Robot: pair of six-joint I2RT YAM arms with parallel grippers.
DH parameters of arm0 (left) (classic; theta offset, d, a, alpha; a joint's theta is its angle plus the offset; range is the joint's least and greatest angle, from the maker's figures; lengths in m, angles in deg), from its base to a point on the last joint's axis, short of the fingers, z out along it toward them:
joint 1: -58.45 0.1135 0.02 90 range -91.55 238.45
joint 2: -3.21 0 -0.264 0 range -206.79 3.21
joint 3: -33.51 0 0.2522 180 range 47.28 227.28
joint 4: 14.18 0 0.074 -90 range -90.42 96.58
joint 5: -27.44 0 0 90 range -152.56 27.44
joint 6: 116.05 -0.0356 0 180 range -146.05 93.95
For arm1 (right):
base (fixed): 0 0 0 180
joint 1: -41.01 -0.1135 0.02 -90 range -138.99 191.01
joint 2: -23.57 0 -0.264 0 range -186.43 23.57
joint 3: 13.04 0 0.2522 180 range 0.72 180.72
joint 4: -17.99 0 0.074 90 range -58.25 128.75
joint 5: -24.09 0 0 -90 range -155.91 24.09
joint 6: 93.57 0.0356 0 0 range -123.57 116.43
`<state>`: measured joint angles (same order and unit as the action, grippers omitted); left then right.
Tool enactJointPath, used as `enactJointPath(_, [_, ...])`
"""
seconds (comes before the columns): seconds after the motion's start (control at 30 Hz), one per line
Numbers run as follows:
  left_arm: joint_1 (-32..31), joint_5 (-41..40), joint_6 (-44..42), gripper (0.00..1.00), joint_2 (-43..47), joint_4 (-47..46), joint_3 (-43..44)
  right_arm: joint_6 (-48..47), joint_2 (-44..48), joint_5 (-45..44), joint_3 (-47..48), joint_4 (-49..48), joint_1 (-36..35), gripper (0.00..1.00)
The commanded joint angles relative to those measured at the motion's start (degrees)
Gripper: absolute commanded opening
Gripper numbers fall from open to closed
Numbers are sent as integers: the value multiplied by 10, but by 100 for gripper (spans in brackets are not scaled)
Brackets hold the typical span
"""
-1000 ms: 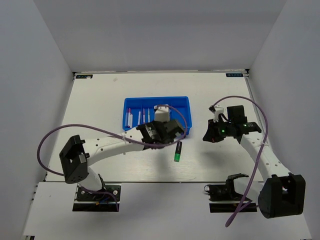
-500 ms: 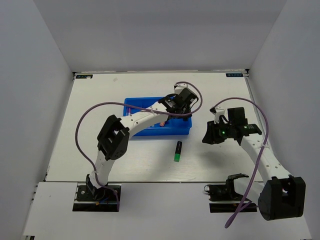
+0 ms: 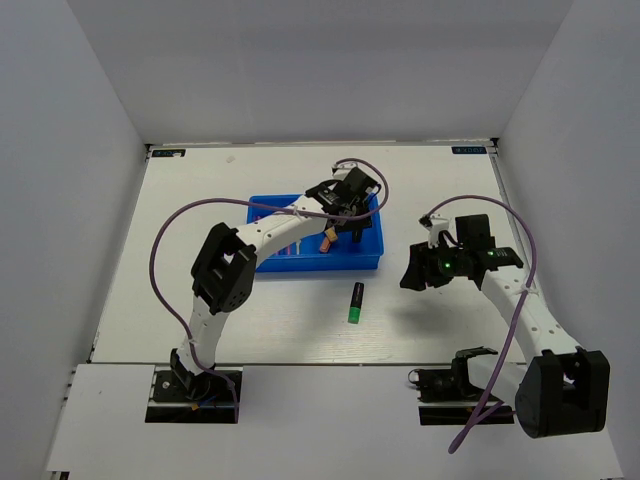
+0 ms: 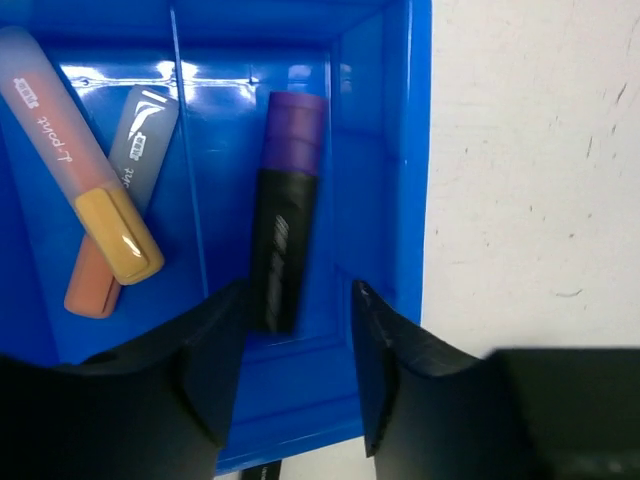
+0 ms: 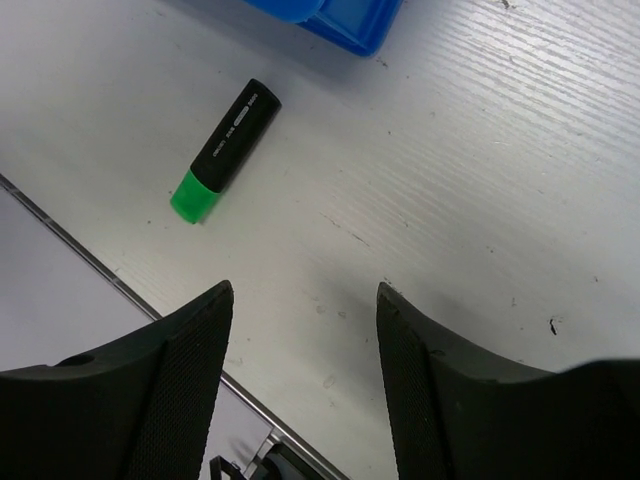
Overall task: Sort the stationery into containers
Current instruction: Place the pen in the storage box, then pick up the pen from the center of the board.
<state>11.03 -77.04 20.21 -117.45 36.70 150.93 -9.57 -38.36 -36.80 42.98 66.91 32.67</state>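
Note:
The blue tray (image 3: 370,262) lies mid-table, and my left gripper (image 3: 352,212) hovers over its right end. In the left wrist view the jaws of the left gripper (image 4: 298,300) stand open around the black end of a purple/black highlighter (image 4: 283,210), which lies flat in the rightmost compartment of the tray (image 4: 400,150). A pink/orange highlighter (image 4: 60,130) lies in the adjoining compartment. A green/black highlighter (image 3: 355,302) rests on the table in front of the tray. My right gripper (image 5: 305,295) hangs open and empty above bare table, right of the green highlighter (image 5: 225,150).
A grey-blue labelled piece (image 4: 145,140) lies beside the pink/orange highlighter. Thin pens (image 3: 290,248) show in the tray's left compartments, mostly hidden under the left arm. The table's front edge (image 5: 120,290) runs close to the right gripper. Purple cables loop above both arms.
The left arm swung from the tray's front to its right end and its jaws opened, leaving the purple/black highlighter lying in the tray. The right gripper went from shut to open.

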Motion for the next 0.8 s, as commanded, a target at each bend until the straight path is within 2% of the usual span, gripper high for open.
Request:
enactJointPath(0.0, [0,20,1,57,9,-5,10,-15,-2,32,2,14,2,62])
enactJointPath(0.17, [3,22,-2,63,26,-6,6,-18,1,64,2,17,-1,55])
enactJointPath(0.23, [3,23,-2,61,37,-4,3,-23,5,78,0,18,-4,50])
enactJointPath(0.3, [4,16,-3,51,70,-3,-15,-24,4,97,0,17,-9,40])
enactJointPath(0.33, [0,13,-6,35,82,-7,-37,-24,1,110,0,13,-16,36])
enactJointPath(0.37, [-1,-4,-19,28,118,-12,-64,-11,-3,110,0,7,-21,31])
enactJointPath(0.43, [-15,-33,-37,20,178,-20,-134,0,-27,106,6,-9,-49,28])
enactJointPath(0.5, [-23,-60,-49,20,274,-10,-193,24,-49,93,11,-24,-88,26])
enactJointPath(0.53, [-37,-69,-54,33,296,-7,-215,33,-68,72,18,-32,-98,26])
enactJointPath(0.57, [-45,-100,-63,46,378,-1,-294,56,-74,63,19,-54,-129,32])
enactJointPath(0.63, [-78,-127,-64,73,430,1,-352,86,-109,33,30,-70,-151,38])
enactJointPath(0.67, [-95,-137,-64,77,507,7,-429,97,-116,-6,36,-89,-183,41])
enactJointPath(0.73, [-121,-165,-41,81,549,24,-470,134,-152,-33,48,-106,-204,50])
enactJointPath(0.77, [-140,-175,-33,82,602,64,-504,142,-161,-74,56,-112,-228,53])
